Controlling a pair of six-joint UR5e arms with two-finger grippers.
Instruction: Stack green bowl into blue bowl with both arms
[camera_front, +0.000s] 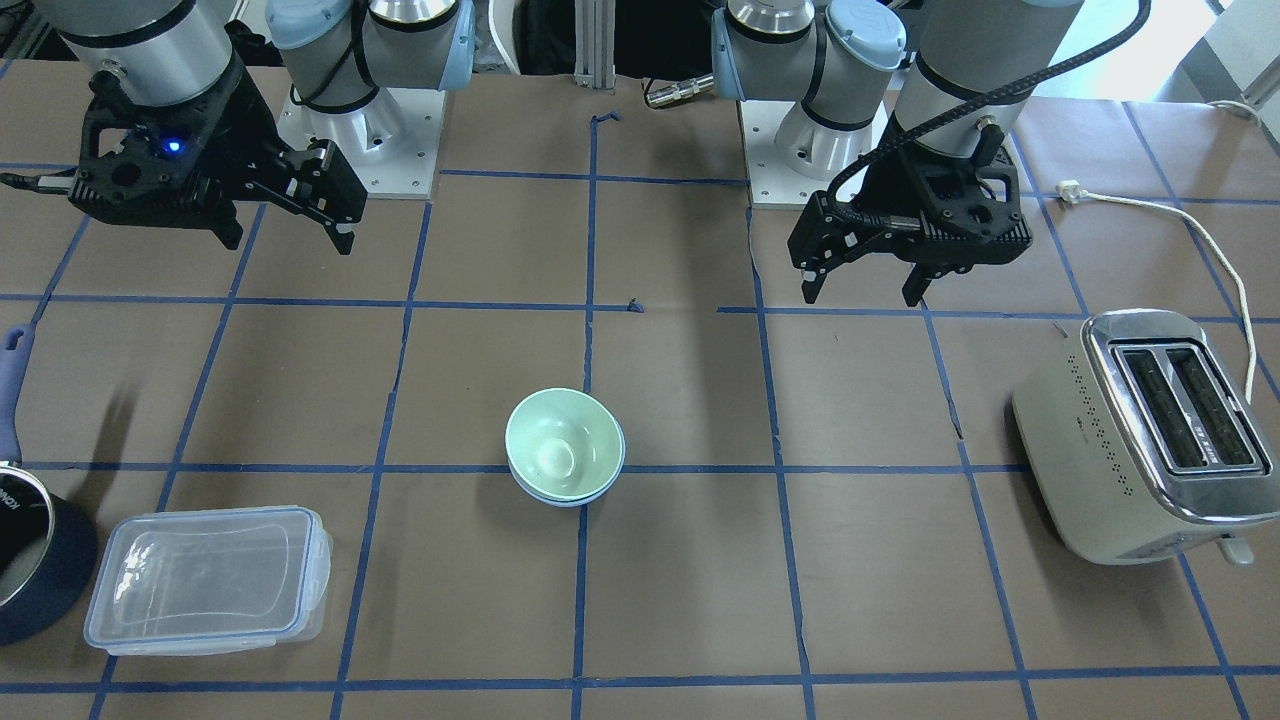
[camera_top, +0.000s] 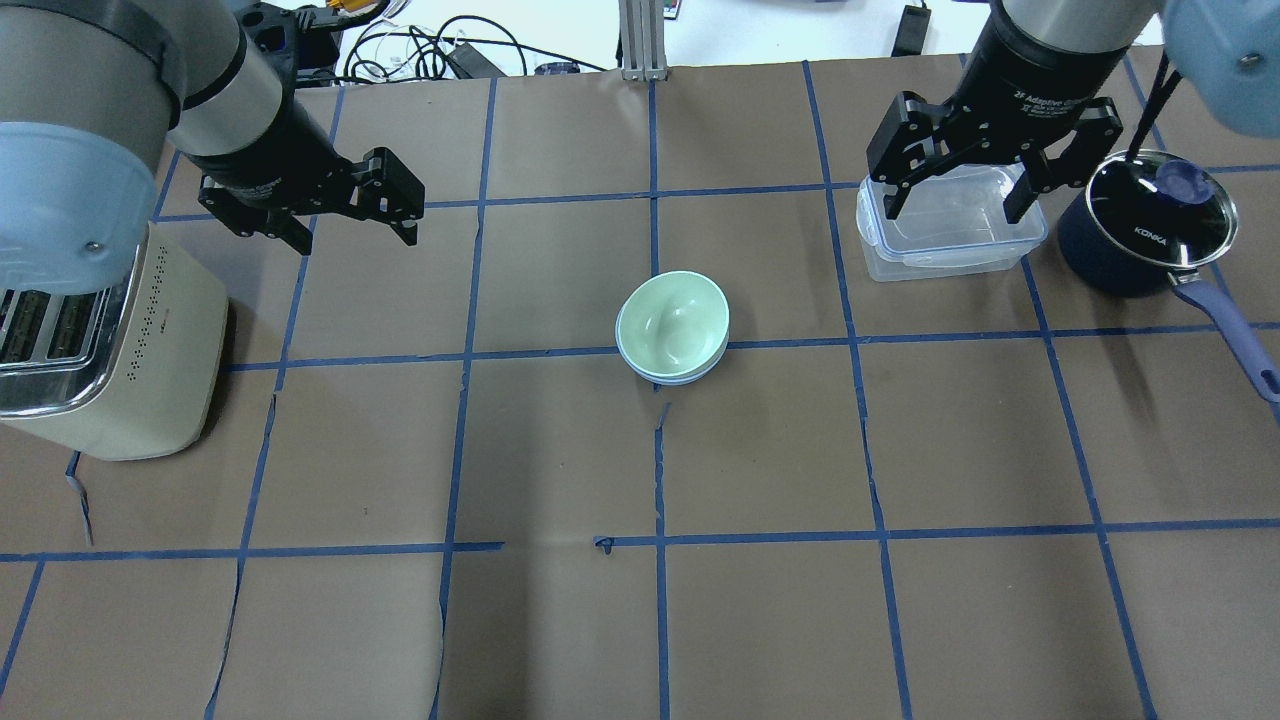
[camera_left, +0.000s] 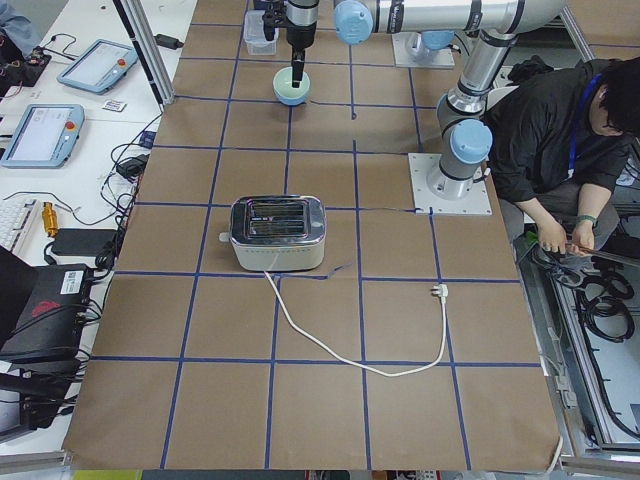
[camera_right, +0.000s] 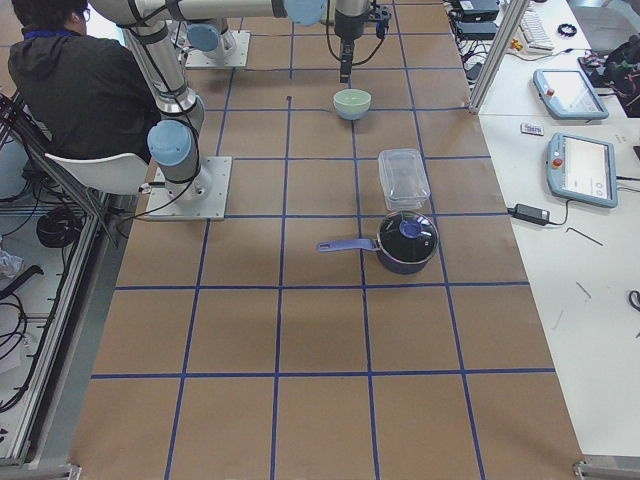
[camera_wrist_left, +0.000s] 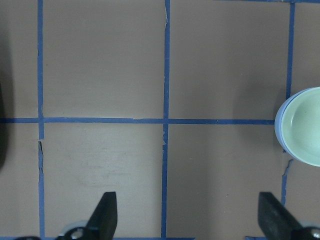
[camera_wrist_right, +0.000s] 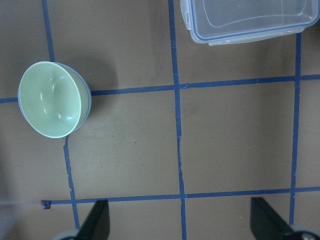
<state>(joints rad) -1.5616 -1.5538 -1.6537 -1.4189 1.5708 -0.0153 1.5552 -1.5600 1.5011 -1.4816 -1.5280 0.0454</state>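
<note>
Mint-green plastic sits inside pale blue near the middle of the desk (camera_front: 700, 600) in the front-facing view: the green bowl (camera_front: 560, 440) is nested upright in the blue bowl (camera_front: 565, 499), of which only a thin rim shows; the left pincer (camera_front: 862, 296) hangs well apart from them, towards the toaster (camera_front: 1140, 440), its fingers spread wide and holding nothing; the right pincer (camera_front: 288, 240) hangs on the other side, likewise spread and empty; overhead, the stacked bowls rest on a blue tape line, and the right pincer hovers on the robot's side of the clear container (camera_top: 950, 235), beside the lidded pot (camera_top: 1140, 225); the left wrist view catches the bowls at its right edge, both fingertips far apart over bare paper; the right wrist view shows the stack at upper left and the container at the top, fingertips wide
</note>
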